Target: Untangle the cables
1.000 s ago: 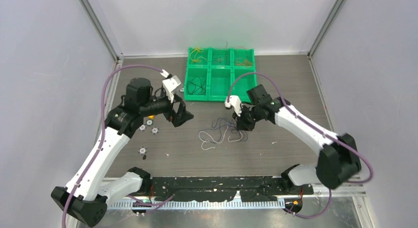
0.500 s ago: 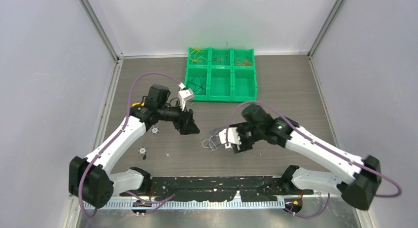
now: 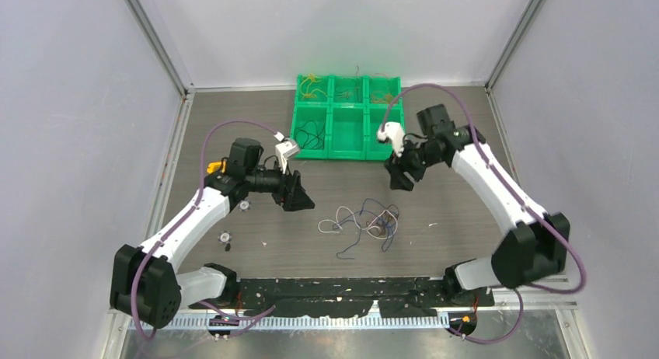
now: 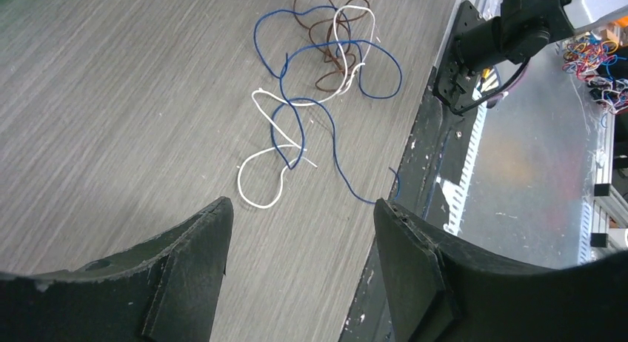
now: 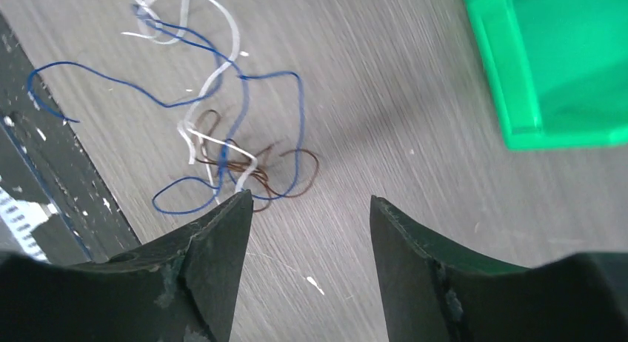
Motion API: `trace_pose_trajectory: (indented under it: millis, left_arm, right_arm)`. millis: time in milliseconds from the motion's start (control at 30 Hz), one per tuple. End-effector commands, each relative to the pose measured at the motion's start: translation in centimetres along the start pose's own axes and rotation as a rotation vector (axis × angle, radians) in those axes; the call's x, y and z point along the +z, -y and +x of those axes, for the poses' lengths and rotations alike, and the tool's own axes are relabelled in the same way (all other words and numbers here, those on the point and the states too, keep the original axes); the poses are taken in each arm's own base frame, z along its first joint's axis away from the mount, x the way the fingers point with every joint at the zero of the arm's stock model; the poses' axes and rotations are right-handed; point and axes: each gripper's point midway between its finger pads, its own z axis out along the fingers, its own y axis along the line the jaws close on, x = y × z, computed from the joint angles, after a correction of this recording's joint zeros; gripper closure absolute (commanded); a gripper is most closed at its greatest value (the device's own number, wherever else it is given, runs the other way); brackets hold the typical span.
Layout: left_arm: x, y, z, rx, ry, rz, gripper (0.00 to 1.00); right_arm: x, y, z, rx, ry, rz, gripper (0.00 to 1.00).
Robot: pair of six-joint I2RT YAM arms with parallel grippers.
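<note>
On the grey wood-grain table (image 3: 482, 250), the cables (image 3: 365, 221) lie in a loose blue, white and brown snarl between both claws. The left gripper (image 3: 299, 198) gapes empty, and the right gripper (image 3: 402, 179) is spread nearby, holding nothing.

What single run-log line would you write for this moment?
left gripper: open, empty | right gripper: open, empty | cables: tangled on table, untouched
</note>
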Motion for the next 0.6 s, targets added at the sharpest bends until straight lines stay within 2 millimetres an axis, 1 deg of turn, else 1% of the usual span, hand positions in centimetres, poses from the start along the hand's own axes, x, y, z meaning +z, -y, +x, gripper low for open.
trace_pose_trajectory:
  millis: [0, 167, 233, 333, 400, 500, 567]
  left_arm:
    - [0.7, -0.7, -1.3, 0.051, 0.035, 0.019, 0.31]
    - [1.6, -1.1, -0.8, 0.114, -0.017, 0.049, 0.36]
    - [2.0, -1.2, -0.5, 0.126, -0.042, 0.052, 0.37]
    - [2.5, -1.3, -0.8, 0.129, -0.053, 0.048, 0.37]
    - [2.7, -1.5, -1.1, 0.125, -0.052, 0.041, 0.37]
    - [2.9, -1.9, -1.6, 0.116, -0.046, 0.031, 0.37]
    - [3.1, -2.1, -1.7, 0.104, -0.046, 0.02, 0.37]
  right_arm:
    - [1.2, 1.2, 3.1, 0.272, -0.047, -0.094, 0.36]
    - [3.7, 2.0, 7.2, 0.299, -0.2, -0.132, 0.41]
    - [4.7, 1.9, 8.1, 0.352, -0.233, -0.158, 0.42]
    - [5.8, 1.7, 8.8, 0.431, -0.259, -0.182, 0.44]
    - [6.7, 1.5, 9.7, 0.474, -0.291, -0.198, 0.45]
    - [7.5, 1.2, 10.9, 0.507, -0.318, -0.195, 0.46]
    - [8.2, 1.1, 11.2, 0.529, -0.315, -0.196, 0.47]
